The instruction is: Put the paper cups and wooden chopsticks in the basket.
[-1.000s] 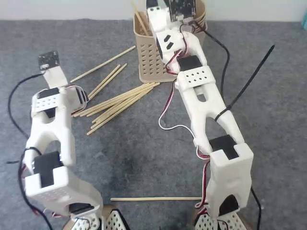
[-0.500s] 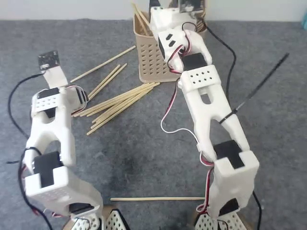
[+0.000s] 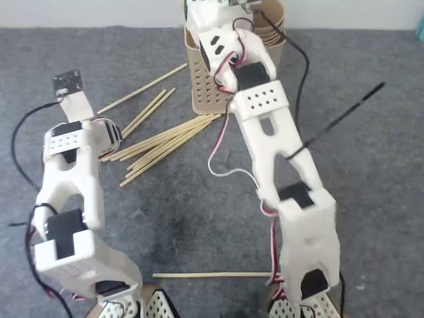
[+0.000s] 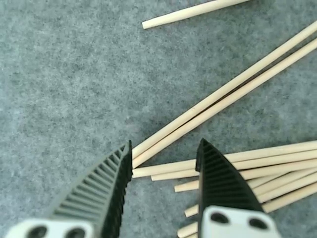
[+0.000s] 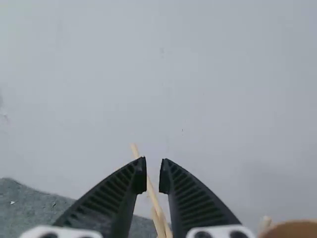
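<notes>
Soft, even light all round, seemingly from overhead. Just thin, faint shadows beside the chopsticks [image 4: 223,94] on the grey mat [image 4: 59,74]. Darker smudge of shadow low on the mat in the high view. Pale wall [image 5: 198,59] bright and flat.

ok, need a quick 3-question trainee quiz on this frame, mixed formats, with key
1. Which arm reaches over the basket?
2. True or false: the left gripper is shut on a chopstick.
3. The lone chopstick lies: A in the basket; B on the carpet by the arms' bases; C across the pile.

Key
1. The right arm.
2. False: it is open above the ends of the loose chopsticks.
3. B.
</notes>
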`<state>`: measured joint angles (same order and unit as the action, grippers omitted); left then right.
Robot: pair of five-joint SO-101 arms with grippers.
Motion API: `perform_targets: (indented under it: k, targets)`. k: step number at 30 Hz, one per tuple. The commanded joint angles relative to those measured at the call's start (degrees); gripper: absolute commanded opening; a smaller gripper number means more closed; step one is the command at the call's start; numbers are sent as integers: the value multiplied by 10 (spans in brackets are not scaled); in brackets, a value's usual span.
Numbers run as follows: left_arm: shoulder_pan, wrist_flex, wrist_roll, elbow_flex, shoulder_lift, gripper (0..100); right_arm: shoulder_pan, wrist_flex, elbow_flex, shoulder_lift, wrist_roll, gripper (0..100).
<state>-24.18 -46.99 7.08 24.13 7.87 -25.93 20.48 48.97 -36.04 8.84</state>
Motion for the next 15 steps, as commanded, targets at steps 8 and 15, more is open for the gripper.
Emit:
perform_targets:
  k: [8, 15]
  targets:
    - [4, 13, 0, -15, -3, 202, -7, 161, 365, -238, -14, 56]
    - [4, 13, 0, -15, -3, 202, 8, 187, 383, -297, -10, 52]
